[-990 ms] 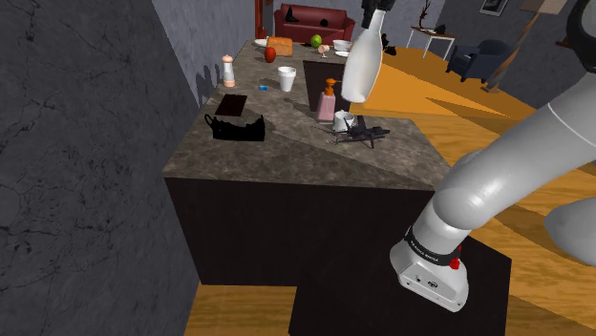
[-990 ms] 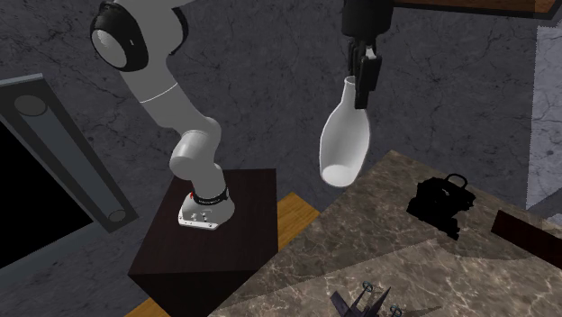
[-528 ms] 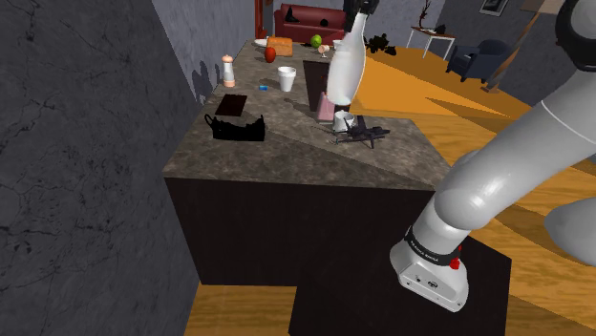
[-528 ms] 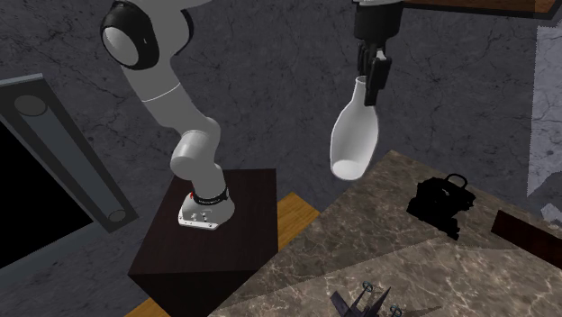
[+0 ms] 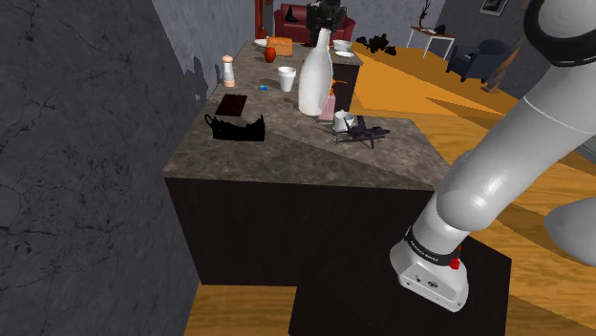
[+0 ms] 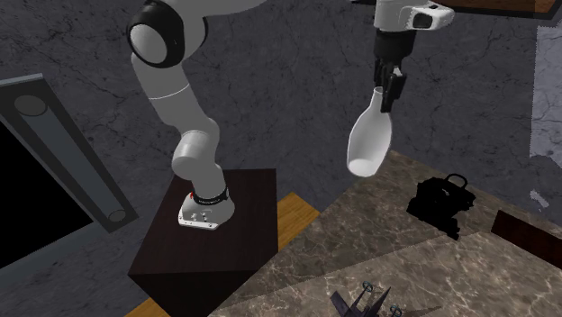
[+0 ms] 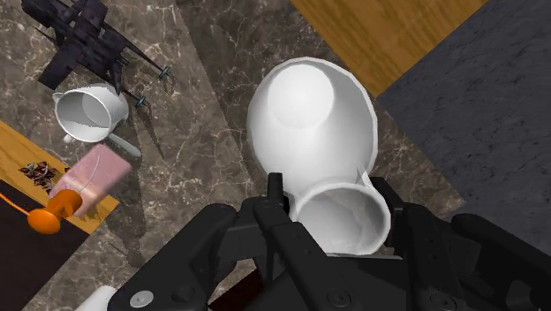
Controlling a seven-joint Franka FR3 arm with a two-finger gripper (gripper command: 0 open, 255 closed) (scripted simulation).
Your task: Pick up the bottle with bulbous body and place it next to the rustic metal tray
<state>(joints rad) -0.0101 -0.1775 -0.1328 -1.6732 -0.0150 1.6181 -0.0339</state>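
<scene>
Subject: the white bottle (image 5: 313,81), a narrow neck over a bulbous body, hangs in the air above the marble counter (image 5: 287,157) and touches nothing but the fingers.
Gripper: the black gripper (image 6: 391,83) is clamped on the bottle's neck just below the mouth, 1 finger on each side. The wrist view confirms this.
Reason for hold: we judge the neck is taken because the body is too wide for the jaws. The weight hangs below the grip, so the bottle leans a little in the second exterior view.
Clearance: the base is well above the counter. We judge this lets it pass over the white mug (image 7: 88,110), the pink dispenser (image 7: 84,181) and the black model plane (image 7: 79,44), which stand close together on the counter.
Destination: the tray (image 5: 232,103) we take to be the flat dark rectangle toward the shoulder view's left, but this identification is not certain. A black bag-like item (image 5: 239,127) sits just beside it.
Stage: transport. The lift is done and the placing is not yet done.
Next move: lower the bottle onto bare counter beside the tray, set the base flat, then part the fingers.
Risk: a tall bottle held by its top may swing, or tip if released off vertical. The black bag-like item crowds 1 side of the tray.
</scene>
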